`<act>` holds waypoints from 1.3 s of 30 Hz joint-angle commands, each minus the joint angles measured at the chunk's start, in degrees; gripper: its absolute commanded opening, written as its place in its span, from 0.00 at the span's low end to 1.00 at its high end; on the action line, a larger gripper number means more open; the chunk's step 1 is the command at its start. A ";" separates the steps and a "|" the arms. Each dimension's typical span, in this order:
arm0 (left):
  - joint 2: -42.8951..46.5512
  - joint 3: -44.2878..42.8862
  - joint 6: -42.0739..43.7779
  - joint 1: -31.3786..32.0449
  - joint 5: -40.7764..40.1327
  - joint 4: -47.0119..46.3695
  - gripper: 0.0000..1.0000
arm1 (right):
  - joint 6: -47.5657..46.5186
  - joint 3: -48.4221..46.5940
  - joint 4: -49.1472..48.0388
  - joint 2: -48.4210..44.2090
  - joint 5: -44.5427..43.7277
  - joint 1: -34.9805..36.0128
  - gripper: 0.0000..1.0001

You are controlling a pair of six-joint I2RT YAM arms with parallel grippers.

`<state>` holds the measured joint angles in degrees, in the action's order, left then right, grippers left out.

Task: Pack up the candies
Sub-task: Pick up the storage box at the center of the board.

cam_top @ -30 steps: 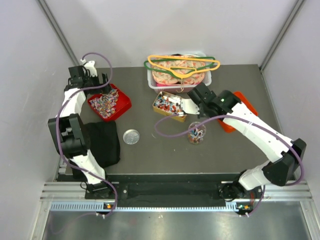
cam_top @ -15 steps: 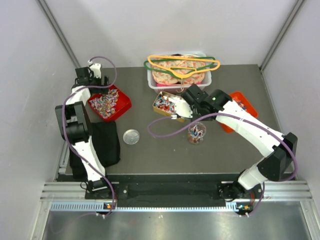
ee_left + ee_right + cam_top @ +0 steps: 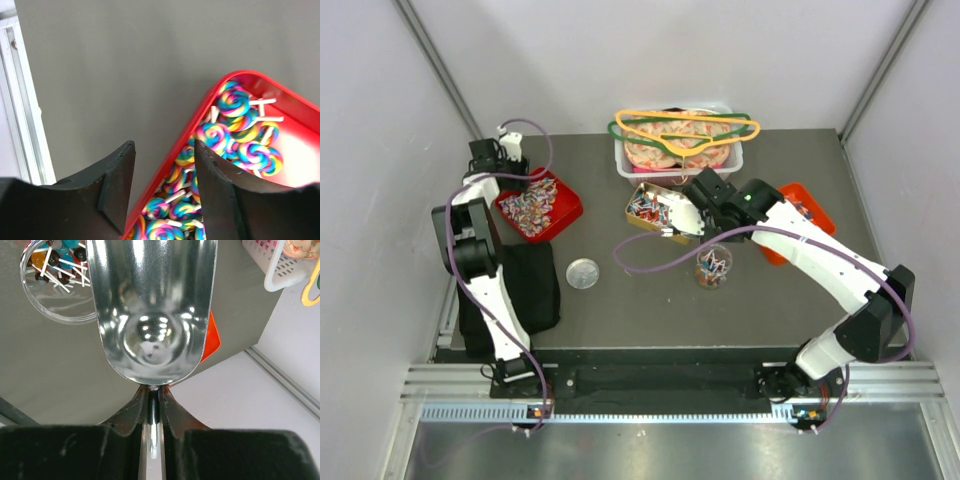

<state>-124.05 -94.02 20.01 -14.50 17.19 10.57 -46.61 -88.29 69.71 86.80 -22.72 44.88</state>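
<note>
Left end effector (image 3: 164,149) just slid out to 10 o'clock and now straddles the red tray (image 3: 568,208) rim, jaws narrowing but still apart, so probably a grab coming. Right end effector (image 3: 154,401) pinches an empty scoop (image 3: 152,305). Candies (image 3: 234,102) sit in that tray. Can't tell if either finger touches the rim yet.

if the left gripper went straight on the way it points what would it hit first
The left gripper would most likely meet the red tray's rim, which lies between its open fingers, candies just inside; depth is unclear.
</note>
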 commanded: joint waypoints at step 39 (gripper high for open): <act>16.29 11.48 -12.45 5.36 15.07 -2.22 0.00 | 4.77 -22.72 -6.87 16.64 -0.75 7.41 0.00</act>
<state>-115.33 -82.30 11.18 -9.28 27.66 11.22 -43.27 -108.55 64.29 104.07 -22.96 51.59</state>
